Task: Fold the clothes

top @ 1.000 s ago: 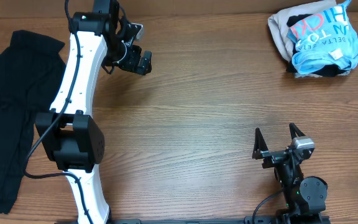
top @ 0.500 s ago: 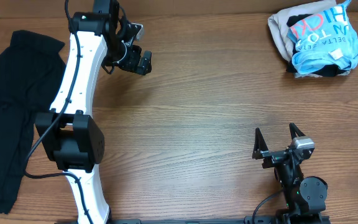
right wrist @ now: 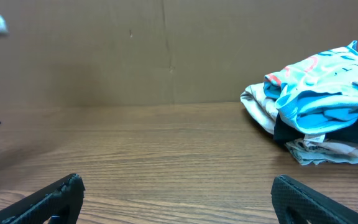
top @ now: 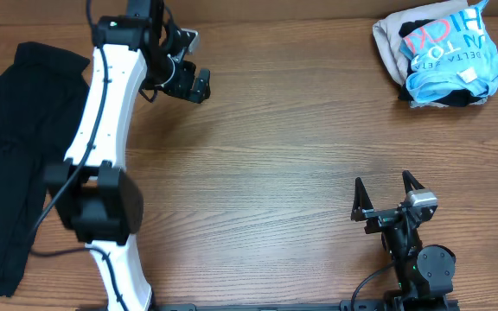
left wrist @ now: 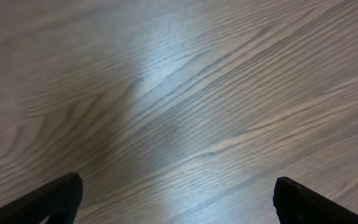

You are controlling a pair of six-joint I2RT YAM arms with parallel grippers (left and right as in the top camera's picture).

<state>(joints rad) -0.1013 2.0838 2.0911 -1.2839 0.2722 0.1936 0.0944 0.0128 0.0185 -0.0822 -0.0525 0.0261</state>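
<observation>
At the bench's [top: 275, 147] far right corner, the light blue T-shirt [top: 452, 56] lay bunched atop a small heap, well apart from both arms. Only the overhead and right wrist views took in the black garment [top: 7, 164] spread along the left edge. The right wrist view alone showed the heap side-on, the shirt [right wrist: 322, 93] over darker and paler layers. The bundle's longer side ran roughly left to right; which way its neck pointed could not be told. The left gripper [top: 188, 82] and the right gripper [top: 387, 194] stood wide, holding nothing.
</observation>
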